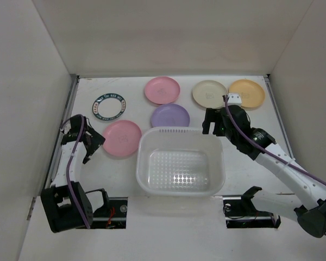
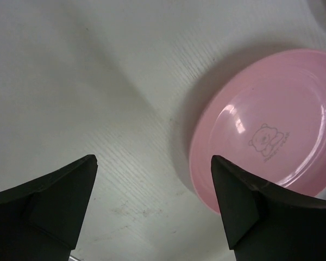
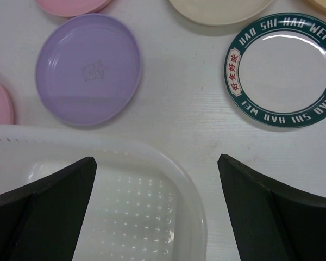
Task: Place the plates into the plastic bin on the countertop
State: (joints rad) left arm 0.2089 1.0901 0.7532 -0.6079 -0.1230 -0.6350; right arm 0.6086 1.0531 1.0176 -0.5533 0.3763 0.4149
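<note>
The empty plastic bin [image 1: 179, 131] sits at the middle of the countertop [image 1: 131, 86]. Around it lie a pink plate [image 1: 121, 138], a purple plate [image 1: 170, 116], another pink plate [image 1: 162, 90], a cream plate [image 1: 209, 93], an orange-yellow plate [image 1: 246, 93] and a teal-rimmed white plate [image 1: 110, 105]. My left gripper [image 1: 92, 144] is open and empty just left of the near pink plate [image 2: 271, 125]. My right gripper [image 1: 213, 128] is open and empty above the bin's far right corner [image 3: 191, 190]. The right wrist view shows a second teal-rimmed plate [image 3: 282, 69] and the purple plate [image 3: 88, 68].
White walls close in the countertop on the left, back and right. The arm bases [image 1: 70, 206] stand at the near edge. In the top view my right arm [image 1: 271, 157] covers the second teal-rimmed plate.
</note>
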